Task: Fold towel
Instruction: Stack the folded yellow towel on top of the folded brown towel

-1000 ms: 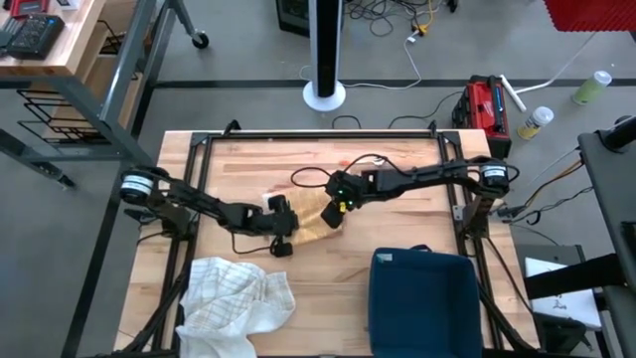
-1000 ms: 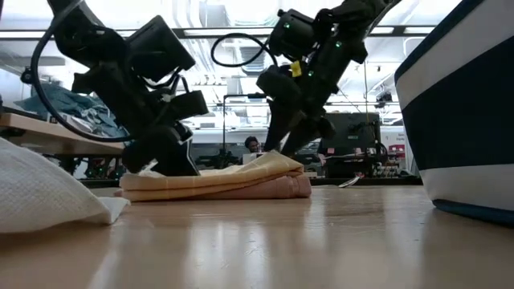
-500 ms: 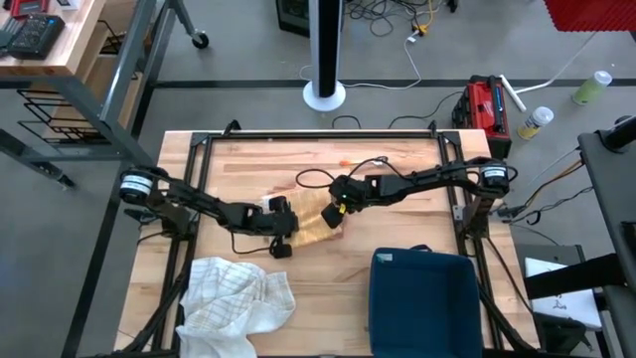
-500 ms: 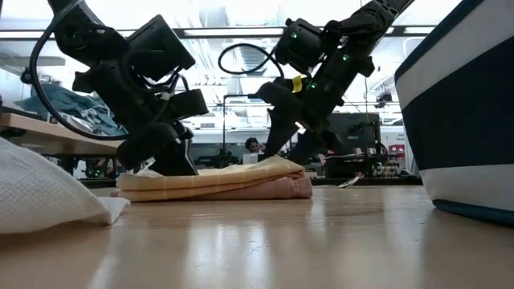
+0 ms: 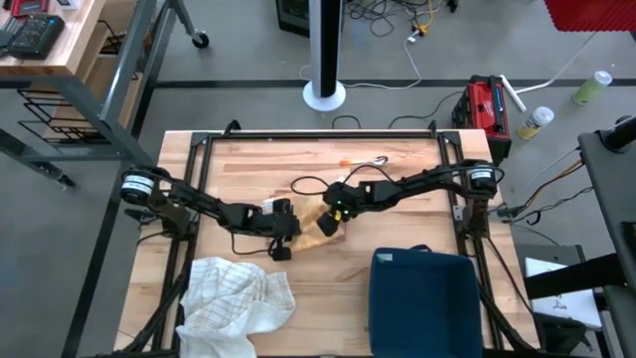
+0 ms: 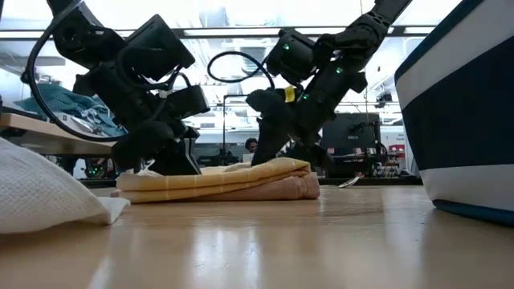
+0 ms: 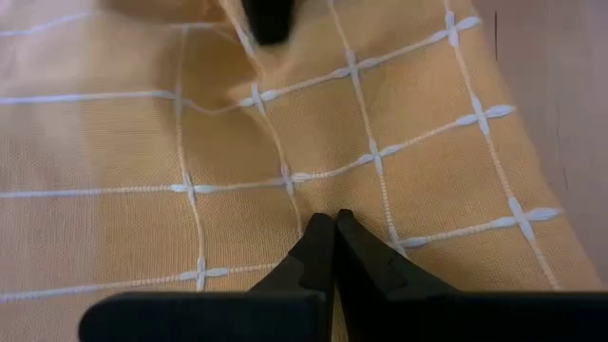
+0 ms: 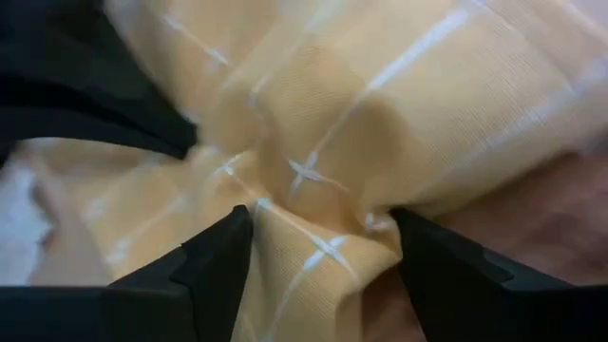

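A yellow towel (image 5: 320, 229) with a white grid lies folded in several layers at the table's middle, flat on the wood (image 6: 217, 183). My left gripper (image 7: 328, 233) is shut and slants down onto the towel's left part (image 5: 294, 229). My right gripper (image 8: 321, 226) is open and slants down from the right onto the towel's far right part (image 5: 332, 213). A bunched ridge of cloth lies between its two fingers. In the low view, its fingertips (image 6: 277, 154) go down behind the towel's top edge. My left gripper presses its shut fingertips (image 7: 321, 249) down on the towel's top layer (image 7: 294, 180), slanting from the table's left. Creases run out from the tips; the towel stays flat on the table. My right gripper's open fingers (image 8: 223, 249) rest on the towel's top layer, slanting down from the right. A raised ridge of cloth (image 8: 313, 176) lies between them, on the folded stack.
A crumpled white checked towel (image 5: 237, 303) lies at the near left corner. A dark blue bin (image 5: 427, 303) stands at the near right and fills the low view's right side (image 6: 466, 112). A small orange thing (image 5: 344, 162) lies near the far edge.
My right gripper has come down and toward the table's left, onto the towel, and has rolled a little. The towel's right end has bulged and slid slightly to the right. Its left part stays under my left gripper.
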### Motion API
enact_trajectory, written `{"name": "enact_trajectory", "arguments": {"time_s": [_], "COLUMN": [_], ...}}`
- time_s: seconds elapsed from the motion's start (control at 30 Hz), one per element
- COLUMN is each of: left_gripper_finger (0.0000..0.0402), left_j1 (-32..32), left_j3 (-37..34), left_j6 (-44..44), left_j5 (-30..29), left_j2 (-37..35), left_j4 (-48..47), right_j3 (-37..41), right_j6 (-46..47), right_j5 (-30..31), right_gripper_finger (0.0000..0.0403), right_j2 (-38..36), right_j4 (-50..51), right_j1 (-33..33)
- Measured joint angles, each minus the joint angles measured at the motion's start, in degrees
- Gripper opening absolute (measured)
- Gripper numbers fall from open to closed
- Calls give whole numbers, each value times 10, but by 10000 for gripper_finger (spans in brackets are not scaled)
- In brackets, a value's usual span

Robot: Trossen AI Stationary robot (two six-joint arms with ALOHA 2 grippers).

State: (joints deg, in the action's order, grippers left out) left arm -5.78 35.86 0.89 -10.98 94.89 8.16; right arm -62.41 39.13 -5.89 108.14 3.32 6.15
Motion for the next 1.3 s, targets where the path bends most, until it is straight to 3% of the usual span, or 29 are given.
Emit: {"name": "enact_trajectory", "arguments": {"time_s": [0.3,0.4,0.57,0.77,0.9,1.2,1.3], "left_gripper_finger": [3,1,2,6,4,3,1], "left_j1": [0,0,0,-2,-7,-37,-47], "left_j3": [0,0,-1,-3,-3,-2,-13], "left_j6": [-2,0,0,0,4,109,151], "left_j5": [-1,-2,-3,-32,-99,-363,-390], "left_j2": [0,0,-10,-64,-106,-212,-235], "left_j4": [3,3,1,-14,-35,-188,-228], "right_j3": [0,0,0,0,-1,-1,-1], "right_j6": [0,3,-15,-16,-2,52,69], "right_j5": [-27,-27,-16,-12,12,128,125], "right_gripper_finger": [183,137,23,14,13,13,13], "right_j2": [-1,-1,1,-30,-58,-78,-78], "right_j4": [-78,-76,-76,-84,-82,-83,-68], "right_j1": [0,0,0,-2,-5,-37,-47]}}
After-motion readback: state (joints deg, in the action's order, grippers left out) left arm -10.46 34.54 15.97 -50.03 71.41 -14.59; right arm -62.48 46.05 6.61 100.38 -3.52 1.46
